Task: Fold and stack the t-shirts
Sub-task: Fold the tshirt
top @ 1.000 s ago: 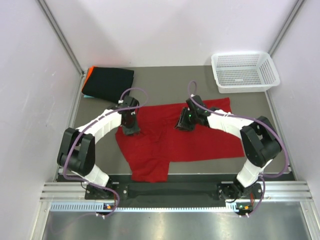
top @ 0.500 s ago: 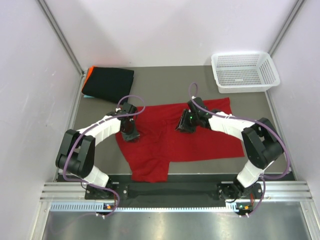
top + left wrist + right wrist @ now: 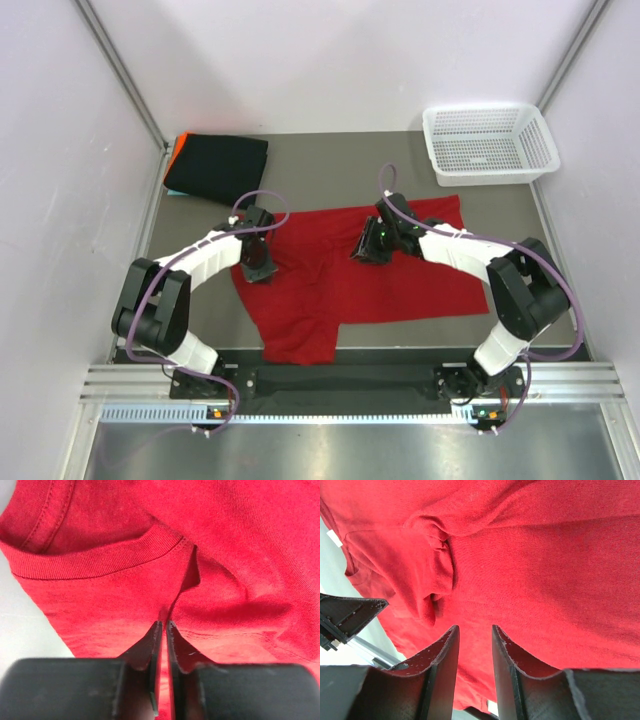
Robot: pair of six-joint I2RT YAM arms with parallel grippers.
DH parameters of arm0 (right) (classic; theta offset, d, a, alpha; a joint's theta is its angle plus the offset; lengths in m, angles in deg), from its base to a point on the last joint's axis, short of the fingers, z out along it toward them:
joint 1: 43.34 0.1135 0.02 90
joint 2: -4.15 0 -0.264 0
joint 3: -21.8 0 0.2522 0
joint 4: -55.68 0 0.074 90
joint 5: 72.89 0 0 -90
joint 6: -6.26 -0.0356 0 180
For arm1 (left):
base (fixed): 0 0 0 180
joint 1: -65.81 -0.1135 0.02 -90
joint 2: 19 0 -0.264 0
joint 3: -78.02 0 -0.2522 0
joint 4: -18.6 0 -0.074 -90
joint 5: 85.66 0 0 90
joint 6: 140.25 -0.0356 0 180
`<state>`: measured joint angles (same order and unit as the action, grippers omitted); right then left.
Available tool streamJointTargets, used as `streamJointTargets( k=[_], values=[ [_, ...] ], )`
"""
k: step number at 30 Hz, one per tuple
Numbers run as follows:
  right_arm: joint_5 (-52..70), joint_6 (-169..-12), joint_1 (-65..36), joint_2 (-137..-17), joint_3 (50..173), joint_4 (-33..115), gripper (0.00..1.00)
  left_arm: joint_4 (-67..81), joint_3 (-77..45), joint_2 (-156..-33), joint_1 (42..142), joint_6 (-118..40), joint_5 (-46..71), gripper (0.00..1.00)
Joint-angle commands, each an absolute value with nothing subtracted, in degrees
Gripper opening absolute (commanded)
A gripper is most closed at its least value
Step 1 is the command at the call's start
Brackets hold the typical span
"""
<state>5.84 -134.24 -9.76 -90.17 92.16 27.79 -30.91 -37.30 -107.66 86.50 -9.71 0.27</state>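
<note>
The red t-shirt (image 3: 345, 280) lies spread and rumpled on the grey surface (image 3: 340, 165); one flap of it reaches toward the arm bases. The left claw (image 3: 164, 624) is down on the shirt's left part, just below the ribbed collar (image 3: 100, 560); its fingers are pressed almost together, pinching a thin raised ridge of red cloth that runs from the tips up to the collar seam. The right claw (image 3: 474, 629) sits over the middle of the shirt; its fingers stand spread with a clear gap and grip no cloth; a bunched fold (image 3: 437, 575) of the shirt lies just beyond the tips. To the far left of the red t-shirt, close to it, a folded black t-shirt (image 3: 215, 165) tops a small stack; an orange edge (image 3: 172, 150) shows beneath it. To the far right of the red t-shirt, also close to it, stands a white mesh basket (image 3: 490, 177).
</note>
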Motion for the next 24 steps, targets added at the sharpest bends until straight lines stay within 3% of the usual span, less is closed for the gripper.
streamJointTargets(
  k=[1,12,16,21,24],
  values=[
    [5.5,-133.5,-9.9,-87.7,92.2,29.8,0.33,-30.8,-36.7,-106.3,86.7,-8.8,-0.4,0.16],
    [5.5,-133.7,-9.9,-87.7,91.5,30.1,0.33,-28.3,-38.6,-108.3,87.4,-7.6,0.2,0.17],
    [5.5,-133.8,-9.9,-87.8,91.5,30.4,0.33,-27.9,-38.5,-108.6,87.4,-7.6,0.6,0.13],
    [5.5,-133.9,-9.8,-87.4,91.3,30.5,0.33,-27.8,-38.5,-109.1,87.6,-7.7,0.8,0.00],
    [5.5,-133.9,-9.9,-87.3,91.1,30.5,0.33,-30.0,-37.6,-109.1,87.6,-7.7,-0.5,0.00]
  ],
)
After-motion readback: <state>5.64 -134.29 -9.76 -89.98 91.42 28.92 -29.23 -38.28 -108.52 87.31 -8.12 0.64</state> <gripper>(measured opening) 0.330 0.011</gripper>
